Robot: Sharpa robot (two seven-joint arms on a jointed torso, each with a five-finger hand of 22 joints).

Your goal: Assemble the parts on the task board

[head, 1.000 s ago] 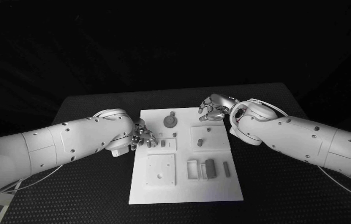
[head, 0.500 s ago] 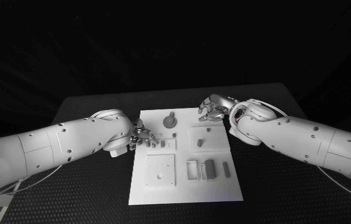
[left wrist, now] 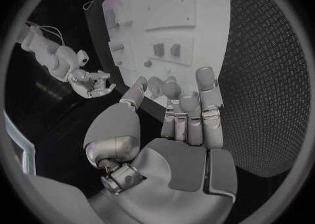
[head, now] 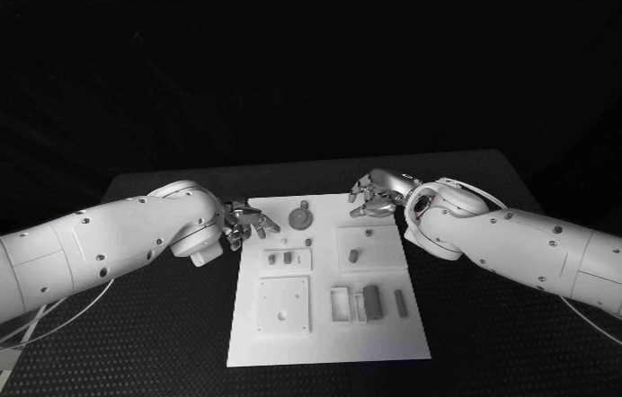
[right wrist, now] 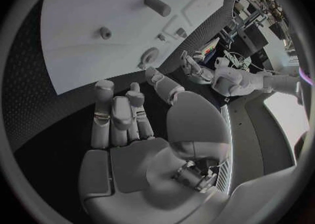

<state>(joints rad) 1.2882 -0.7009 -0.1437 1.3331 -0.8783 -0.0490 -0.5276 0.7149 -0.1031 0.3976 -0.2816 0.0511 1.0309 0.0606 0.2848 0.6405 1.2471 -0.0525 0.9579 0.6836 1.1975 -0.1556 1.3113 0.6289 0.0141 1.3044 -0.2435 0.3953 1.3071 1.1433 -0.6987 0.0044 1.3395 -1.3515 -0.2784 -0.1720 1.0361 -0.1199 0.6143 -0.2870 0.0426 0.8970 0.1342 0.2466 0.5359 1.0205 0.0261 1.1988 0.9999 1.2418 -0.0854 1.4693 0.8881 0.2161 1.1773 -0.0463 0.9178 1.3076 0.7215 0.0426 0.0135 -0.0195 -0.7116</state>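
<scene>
The white task board (head: 331,325) lies in the middle of the black table. On it are a round grey part (head: 302,216) at the far end, two small pegs (head: 279,257) in a left plate, one peg (head: 352,253) in the middle plate, and grey bars (head: 372,300) nearer me. My left hand (head: 246,222) hovers at the board's far left edge, fingers apart and holding nothing. My right hand (head: 376,192) hangs over the far right corner, also empty. The left wrist view shows the two pegs (left wrist: 167,50) just beyond the left hand's fingertips (left wrist: 205,74).
A square plate with a small hole (head: 284,304) sits on the near left of the board, and a white open frame (head: 341,302) stands beside the grey bars. Black table (head: 493,325) runs on both sides of the board.
My left hand has drawn away from the two small pegs toward the board's far left edge, uncovering them. The right hand has barely moved.
</scene>
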